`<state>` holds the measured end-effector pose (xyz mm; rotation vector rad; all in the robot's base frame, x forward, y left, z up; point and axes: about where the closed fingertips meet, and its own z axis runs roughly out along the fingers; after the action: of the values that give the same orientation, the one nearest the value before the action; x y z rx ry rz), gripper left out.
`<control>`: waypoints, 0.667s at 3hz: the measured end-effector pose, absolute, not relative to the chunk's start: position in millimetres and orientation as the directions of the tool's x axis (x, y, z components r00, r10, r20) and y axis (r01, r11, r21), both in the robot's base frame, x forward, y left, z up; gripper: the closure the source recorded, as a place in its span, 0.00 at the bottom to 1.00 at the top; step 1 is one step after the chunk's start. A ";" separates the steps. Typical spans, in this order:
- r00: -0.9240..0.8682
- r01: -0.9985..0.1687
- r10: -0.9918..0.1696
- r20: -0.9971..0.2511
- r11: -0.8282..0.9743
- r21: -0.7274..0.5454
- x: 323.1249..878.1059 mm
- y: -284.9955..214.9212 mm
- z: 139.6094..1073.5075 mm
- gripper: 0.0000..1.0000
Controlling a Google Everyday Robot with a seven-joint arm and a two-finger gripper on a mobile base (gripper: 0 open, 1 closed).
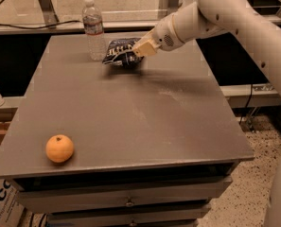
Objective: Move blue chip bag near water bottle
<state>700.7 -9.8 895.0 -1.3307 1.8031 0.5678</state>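
The blue chip bag [119, 52] is dark navy with white lettering and sits at the far middle of the grey table [130, 112], held slightly raised at its right end. My gripper [139, 49] is shut on the bag's right edge, reaching in from the right on the white arm [211, 18]. The water bottle [94, 30] stands upright just left of the bag, clear with a white cap and a pale label. The bag's left edge is very close to the bottle's base.
An orange [59, 148] lies near the table's front left corner. Drawers [130, 200] run below the front edge. A cardboard box [3, 205] stands at the lower left on the floor. A railing and glass run behind the table.
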 end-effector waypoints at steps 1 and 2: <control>-0.117 -0.940 -0.571 -0.813 0.327 -0.094 694.6 -0.5 891.5 1.00; -0.119 -0.945 -0.572 -0.811 0.317 -0.085 691.2 4.4 888.8 1.00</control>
<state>691.2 4.4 888.8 -1.3562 1.8005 0.6001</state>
